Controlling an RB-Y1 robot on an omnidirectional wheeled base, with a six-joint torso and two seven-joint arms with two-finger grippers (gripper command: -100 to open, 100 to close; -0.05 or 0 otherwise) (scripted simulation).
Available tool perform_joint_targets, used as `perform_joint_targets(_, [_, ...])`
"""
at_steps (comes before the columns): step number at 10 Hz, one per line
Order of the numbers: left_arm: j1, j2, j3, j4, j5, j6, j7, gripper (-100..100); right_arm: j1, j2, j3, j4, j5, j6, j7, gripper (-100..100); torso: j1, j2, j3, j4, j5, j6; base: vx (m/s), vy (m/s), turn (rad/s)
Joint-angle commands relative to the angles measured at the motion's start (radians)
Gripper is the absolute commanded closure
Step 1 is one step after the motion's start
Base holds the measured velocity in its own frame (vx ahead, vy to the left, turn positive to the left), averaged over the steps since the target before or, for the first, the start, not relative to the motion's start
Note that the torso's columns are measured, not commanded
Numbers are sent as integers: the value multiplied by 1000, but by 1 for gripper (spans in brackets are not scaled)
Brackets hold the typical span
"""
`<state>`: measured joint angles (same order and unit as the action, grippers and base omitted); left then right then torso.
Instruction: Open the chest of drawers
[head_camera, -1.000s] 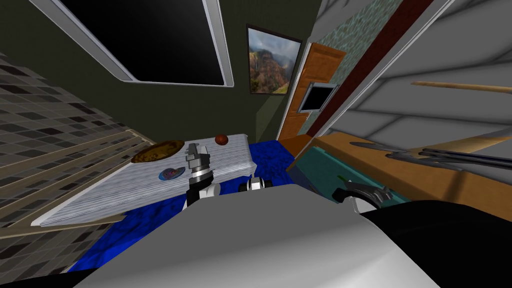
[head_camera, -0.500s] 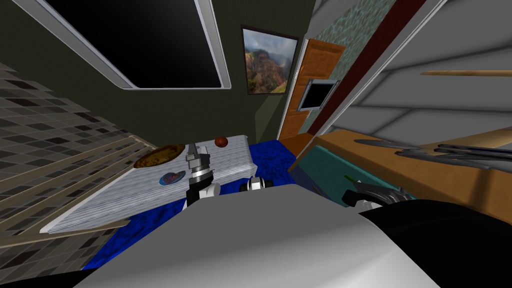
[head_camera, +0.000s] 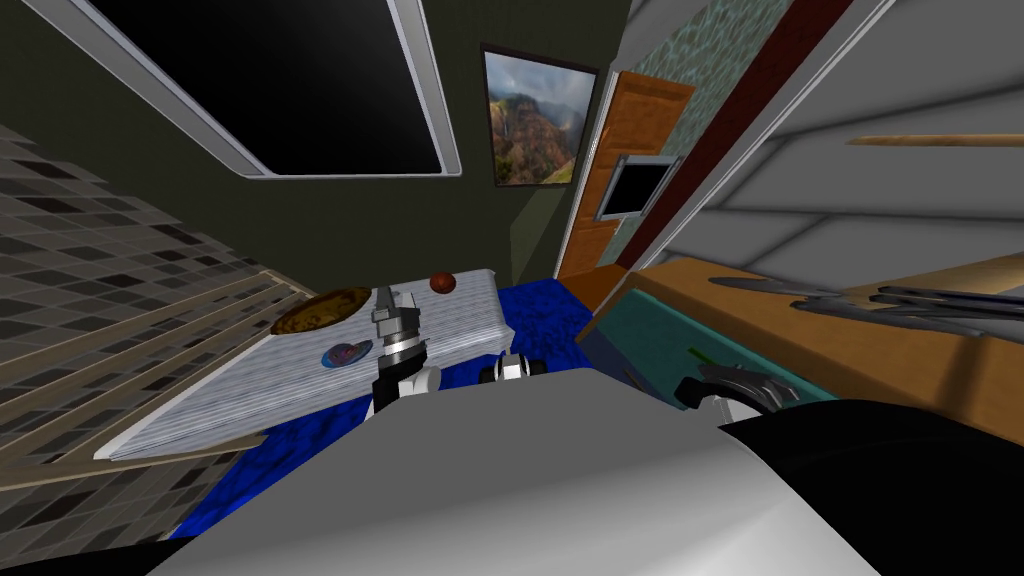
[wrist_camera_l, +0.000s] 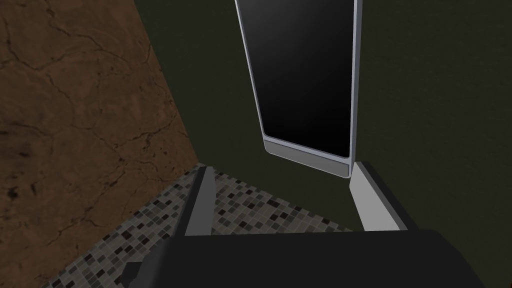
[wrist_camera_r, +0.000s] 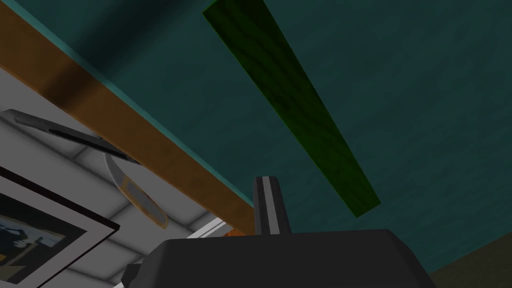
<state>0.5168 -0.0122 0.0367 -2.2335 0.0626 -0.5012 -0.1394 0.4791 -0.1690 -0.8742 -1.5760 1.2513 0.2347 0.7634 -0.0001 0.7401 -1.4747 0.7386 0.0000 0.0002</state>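
The chest of drawers (head_camera: 650, 335) stands at my right, with a teal front and a brown top. A dark green bar handle (wrist_camera_r: 295, 105) runs across the teal front (wrist_camera_r: 410, 100) and shows as a small green streak (head_camera: 700, 356) in the head view. My right gripper (wrist_camera_r: 270, 205) is close to that front, shut with nothing between its fingers. The handle lies just beside the fingertips, apart from them. My left gripper (head_camera: 392, 297) hangs open and empty over the grey table; its two fingers (wrist_camera_l: 200, 205) stand wide apart.
A grey table (head_camera: 250, 400) at front left carries a flat brown item (head_camera: 320, 310), a reddish ball (head_camera: 443, 282) and a small blue dish (head_camera: 346, 352). Dark utensils (head_camera: 900, 303) lie on the chest's top. Blue floor (head_camera: 540, 315) leads to an orange door (head_camera: 635, 140).
The right gripper's fingers have come together. The head view shifted slightly early in the second, and my right hand edged along the teal front. The left arm has stayed put.
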Motion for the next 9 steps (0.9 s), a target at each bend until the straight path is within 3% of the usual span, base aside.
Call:
perform_joint_targets(1, [0, 0, 0, 0, 0, 0, 0, 0, -12, 13, 1, 4, 20, 2, -5, 100, -1, -1, -1, 0, 0, 0, -32, -8, 2])
perform_joint_targets(2, [0, 0, 0, 0, 0, 0, 0, 0, -21, 35, 15, 32, 33, 11, -5, -100, 0, -4, -2, -1, 0, 0, -50, 14, -36])
perform_joint_targets(6, [0, 0, 0, 0, 0, 0, 0, 0, -15, 34, 12, 33, 31, 8, -7, -100, -5, -6, -3, -1, -1, 0, -12, -23, -5])
perform_joint_targets(7, [0, 0, 0, 0, 0, 0, 0, 0, -14, 33, 12, 34, 30, 8, -7, 100, -2, -4, -3, -1, -1, 0, 2, -9, 0])
perform_joint_targets(9, [0, 0, 0, 0, 0, 0, 0, 0, -1, 31, 10, 26, 18, 1, -7, 100, 10, 0, 0, 0, 3, 1, -6, 153, -12])
